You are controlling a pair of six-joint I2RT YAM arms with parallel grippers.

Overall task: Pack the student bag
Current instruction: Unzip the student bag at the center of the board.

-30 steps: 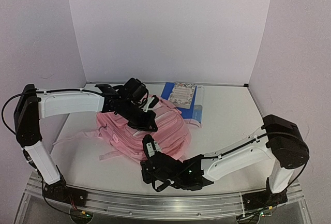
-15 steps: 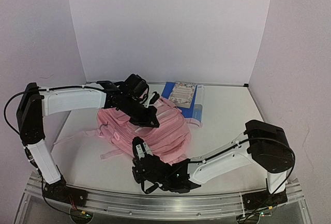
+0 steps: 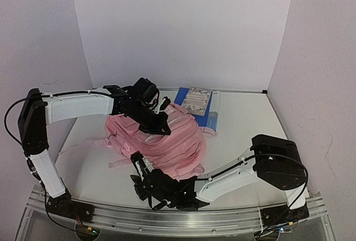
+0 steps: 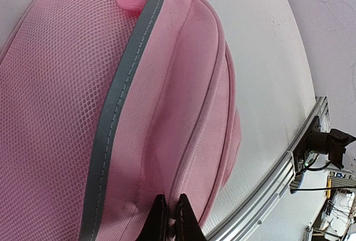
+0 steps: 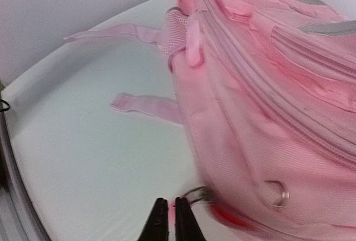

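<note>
Both arms reach in: left hand [image 4: 169, 219] rests closed on the student bag [image 3: 169, 141]; right hand [image 5: 168, 216], low over the table [image 5: 83, 157], tips opening, empty.

Lab: white-walled booth [image 3: 183, 29], aluminium rail [image 3: 167, 216]

The student bag [image 3: 167, 138] fills the middle of the table [image 3: 250, 124], the left arm [image 3: 78, 106] reaching over its far-left side and the right arm [image 3: 222, 177] lying low along the near edge. Books [image 3: 194, 102] block the far side; straps [image 3: 118, 164] trail left. Bare table lies open on the right.
</note>
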